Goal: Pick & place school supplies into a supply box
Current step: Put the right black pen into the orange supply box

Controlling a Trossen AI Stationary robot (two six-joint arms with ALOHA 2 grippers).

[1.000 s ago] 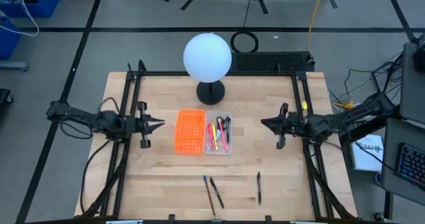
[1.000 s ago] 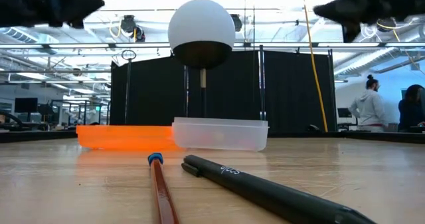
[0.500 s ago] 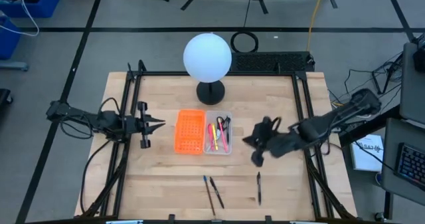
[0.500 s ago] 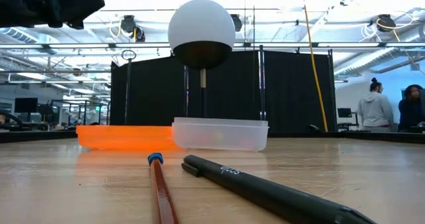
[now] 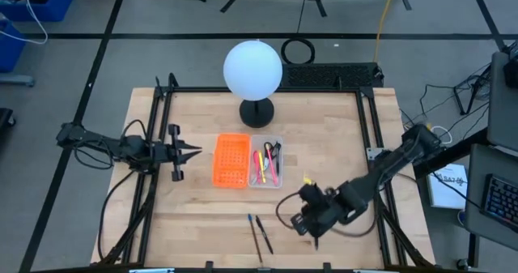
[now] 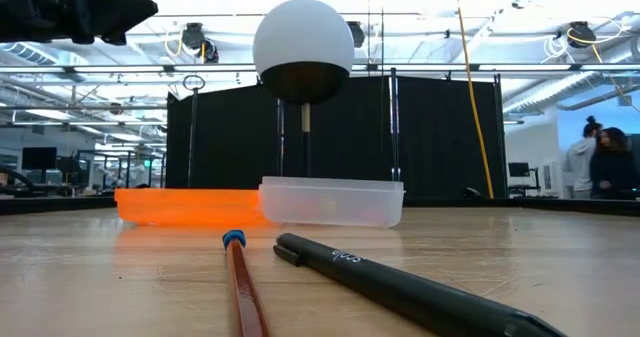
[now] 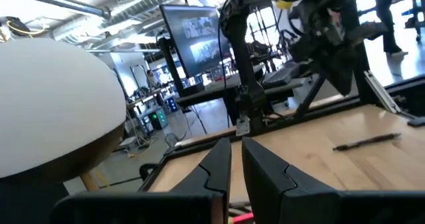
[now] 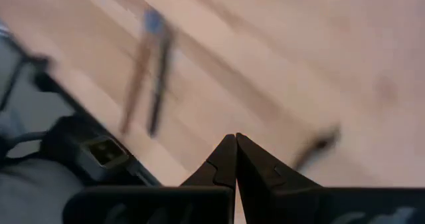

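- Your right gripper hangs well above the front of the wooden table, right over the lone black pen lying there; from its own wrist camera the two fingers are pressed tip to tip, clenched on nothing.
- Your left gripper waits above the table's left side, beside the orange perforated tray. Its fingers stand close together with a thin gap (I cannot tell whether they are fully closed).
- The clear supply box sits at the table's middle, touching the orange tray's right side. It holds pink and yellow pens and the black-handled scissors.
- Two more supplies lie loose near the front edge, left of the right gripper: a brown pencil with a blue end and a dark pen, just beside each other.
- A white globe lamp stands behind the box.
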